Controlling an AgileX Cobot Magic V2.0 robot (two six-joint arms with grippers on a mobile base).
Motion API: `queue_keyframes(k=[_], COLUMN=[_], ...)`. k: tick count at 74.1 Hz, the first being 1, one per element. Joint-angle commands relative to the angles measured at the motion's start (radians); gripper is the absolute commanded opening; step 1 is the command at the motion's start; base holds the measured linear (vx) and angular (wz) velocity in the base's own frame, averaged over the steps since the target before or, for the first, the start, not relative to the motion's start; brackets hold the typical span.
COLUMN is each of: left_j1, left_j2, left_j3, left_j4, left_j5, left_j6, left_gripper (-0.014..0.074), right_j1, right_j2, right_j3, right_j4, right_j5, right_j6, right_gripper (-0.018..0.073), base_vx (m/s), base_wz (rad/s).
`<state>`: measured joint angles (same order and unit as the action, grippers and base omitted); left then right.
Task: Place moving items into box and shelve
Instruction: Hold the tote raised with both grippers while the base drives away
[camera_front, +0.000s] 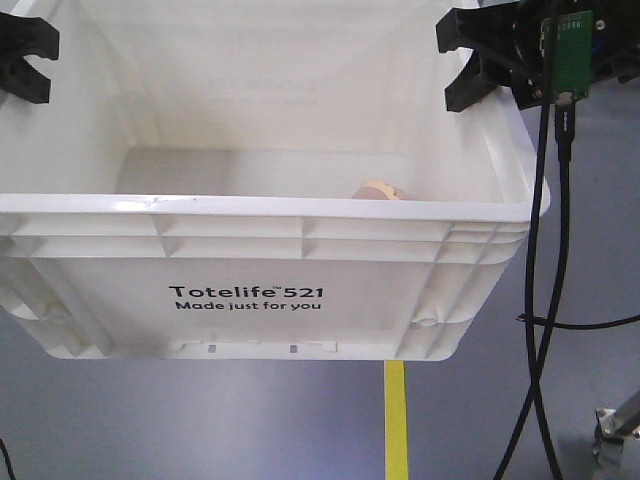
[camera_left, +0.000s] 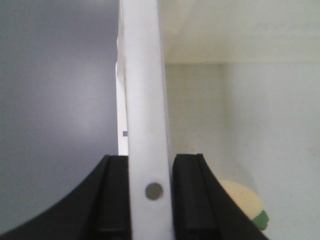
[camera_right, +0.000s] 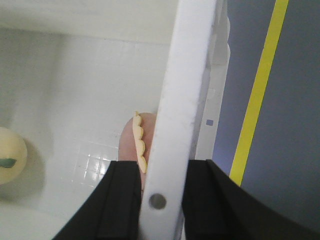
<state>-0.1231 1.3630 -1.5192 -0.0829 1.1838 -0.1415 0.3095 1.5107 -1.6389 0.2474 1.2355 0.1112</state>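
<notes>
While my left gripper (camera_left: 150, 200) clamps one side rim of the box (camera_front: 245, 300) and my right gripper (camera_right: 160, 200) clamps the opposite rim, the box hangs between them above the grey floor (camera_front: 200, 420) and its yellow line (camera_front: 396, 420). Inside on the bottom lie the pinkish-brown toy (camera_front: 378, 190) (mostly hidden behind the rim) and the cream-yellow toy (camera_right: 10, 155), apart.

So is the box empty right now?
No, the right wrist view shows a cream-yellow toy and a pinkish toy lying on the floor of the box.
</notes>
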Motion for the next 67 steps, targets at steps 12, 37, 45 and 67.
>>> queue_keyframes(k=[12,37,45,67], left_j1=[-0.029,-0.029,-0.029,-0.029], left_j2=[-0.041,-0.041,-0.041,-0.041], left_j3=[-0.041,-0.041,-0.041,-0.041], left_j4=[-0.208,-0.207,-0.207,-0.207], left_j5=[-0.133,-0.133,-0.133,-0.133], left_j6=[-0.009,-0.009,-0.009,-0.009], left_gripper=[-0.0006,-0.0006,-0.0006,-0.0006], right_j1=[0.026,0.026,0.026,0.026], right_j2=[-0.048,-0.044,-0.044,-0.044], right_j3=[-0.044,-0.044,-0.044,-0.044], right_j4=[0.247,0.243,0.243,0.244], right_j5=[-0.138,-0.138,-0.139,-0.138], right_j6=[-0.019,-0.019,-0.019,-0.019], right_gripper=[-0.0006,-0.0006,-0.0006,-0.0006], base_vx=[0.62,0.6,0.56,0.54], base_wz=[-0.09,-0.14,-0.23,-0.35])
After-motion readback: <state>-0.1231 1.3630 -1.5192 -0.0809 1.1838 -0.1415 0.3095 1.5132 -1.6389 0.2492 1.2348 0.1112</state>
